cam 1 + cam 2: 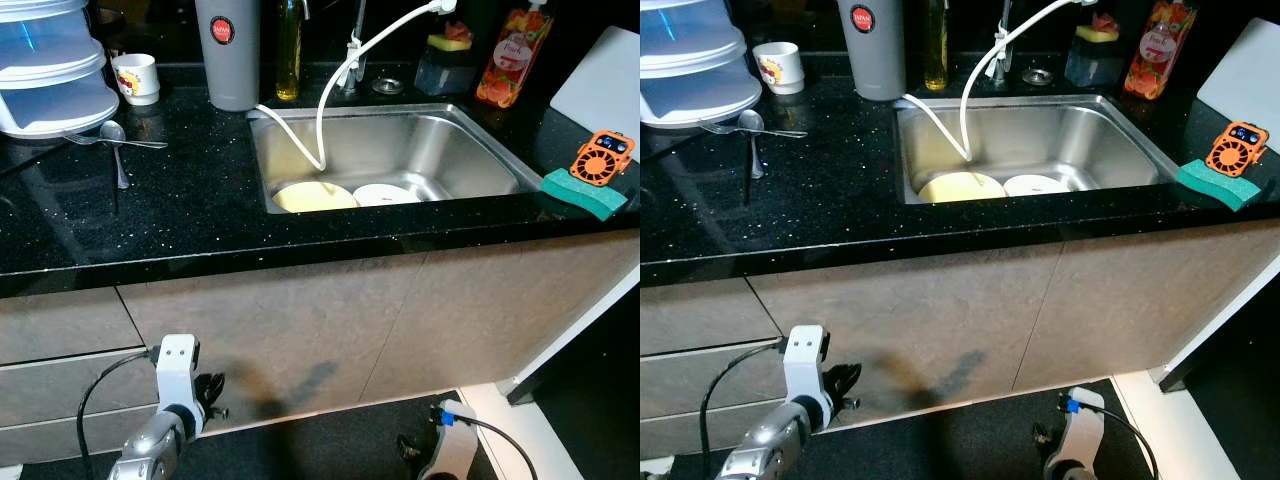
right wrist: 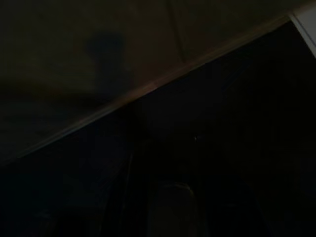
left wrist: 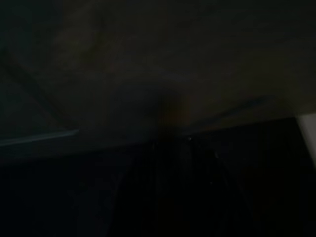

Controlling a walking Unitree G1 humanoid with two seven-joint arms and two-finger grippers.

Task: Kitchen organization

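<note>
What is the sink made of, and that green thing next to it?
The sink looks like brushed stainless steel: silvery grey with soft, dull reflections on its walls. The green thing looks like a foam sponge: matte teal, blocky, with no shine. It lies on the glossy black speckled counter, probably polished stone.

Upper right of my head view: orange mini fan [image 1: 603, 157] resting on green sponge [image 1: 583, 193] at counter edge. White board [image 1: 600, 82] propped behind it. Red soap bottle [image 1: 514, 55] near top right, just behind sink corner. White hose [image 1: 335, 85] looping from top centre down into basin. Grey-brown cabinet fronts [image 1: 300, 330] across middle; dark floor [image 1: 320, 450] along bottom.
</note>
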